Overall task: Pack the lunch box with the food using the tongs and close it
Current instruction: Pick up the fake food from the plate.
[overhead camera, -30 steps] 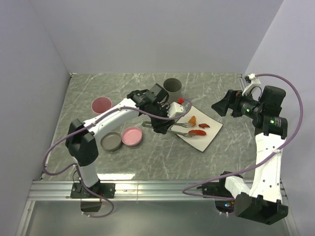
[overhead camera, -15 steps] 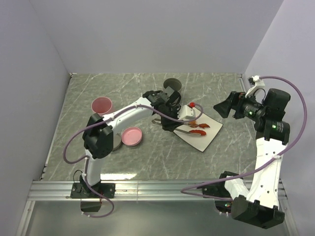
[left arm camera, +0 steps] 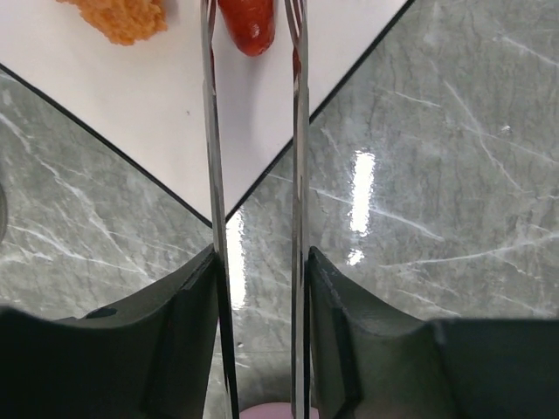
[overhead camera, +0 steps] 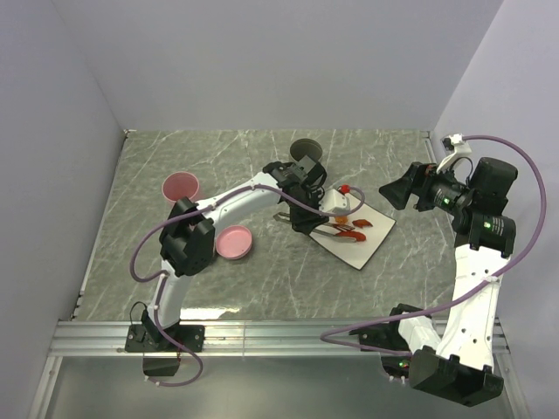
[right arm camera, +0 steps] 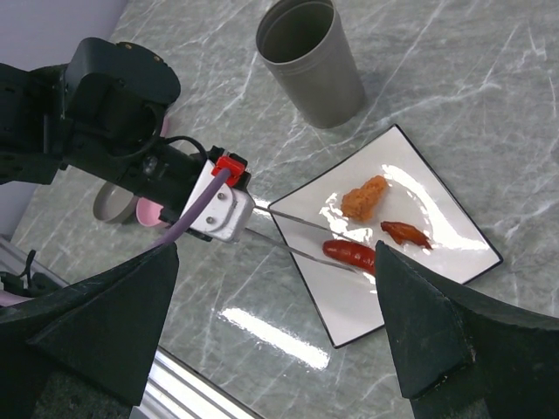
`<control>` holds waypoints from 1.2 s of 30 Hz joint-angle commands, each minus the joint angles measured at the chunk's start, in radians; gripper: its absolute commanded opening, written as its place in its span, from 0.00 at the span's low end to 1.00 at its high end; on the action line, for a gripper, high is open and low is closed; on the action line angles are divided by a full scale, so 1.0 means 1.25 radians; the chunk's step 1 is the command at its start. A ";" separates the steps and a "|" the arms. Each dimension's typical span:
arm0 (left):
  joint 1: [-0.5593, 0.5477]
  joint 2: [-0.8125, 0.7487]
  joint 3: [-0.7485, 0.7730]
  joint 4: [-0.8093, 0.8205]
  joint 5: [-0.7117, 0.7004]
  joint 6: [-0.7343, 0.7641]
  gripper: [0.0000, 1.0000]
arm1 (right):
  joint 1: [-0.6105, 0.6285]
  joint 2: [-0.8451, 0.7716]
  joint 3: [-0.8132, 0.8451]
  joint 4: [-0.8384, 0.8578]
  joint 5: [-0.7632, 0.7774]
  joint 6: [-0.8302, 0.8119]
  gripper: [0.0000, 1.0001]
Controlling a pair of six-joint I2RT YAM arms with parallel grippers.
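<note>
- Squeezing the tongs (left arm camera: pixel 212 148) is my left gripper (left arm camera: pixel 260 340). Its wrist view shows each thin metal arm lying flat against the inside of a dark finger (left arm camera: pixel 188 340), so the jaws are pinched on them with a gap left between the two arms
- That close view puts the red sausage (left arm camera: pixel 249 22) between the tong tips on the white plate (left arm camera: pixel 148 105), with the orange fried piece (left arm camera: pixel 122 13) just to one side. The frame edge cuts the tips off, so I cannot tell whether they touch the sausage
- From above I get what the wrist misses. The left arm is stretched across the marble table (overhead camera: pixel 393 271) to the plate's near-left edge. A grey cup (overhead camera: pixel 306 148) stands behind the wrist, and a pink bowl (overhead camera: pixel 181 185) and a pink round dish (overhead camera: pixel 234 242) sit well to the left
- Only the right wrist camera shows the whole plate, with a small red-brown bit (right arm camera: pixel 404 233) lying near the sausage
- My right gripper (right arm camera: pixel 275 288) is spread wide with nothing in it, off to the plate's right
</note>
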 commanded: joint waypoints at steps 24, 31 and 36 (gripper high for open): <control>-0.014 -0.088 0.034 0.016 0.021 -0.098 0.00 | -0.013 0.001 0.029 0.037 -0.041 0.006 1.00; 0.015 -0.149 0.041 0.000 0.049 -0.152 0.00 | -0.016 0.005 0.051 0.024 -0.047 0.006 1.00; 0.059 -0.194 0.049 -0.016 0.073 -0.201 0.00 | -0.017 0.005 0.054 0.022 -0.053 0.004 1.00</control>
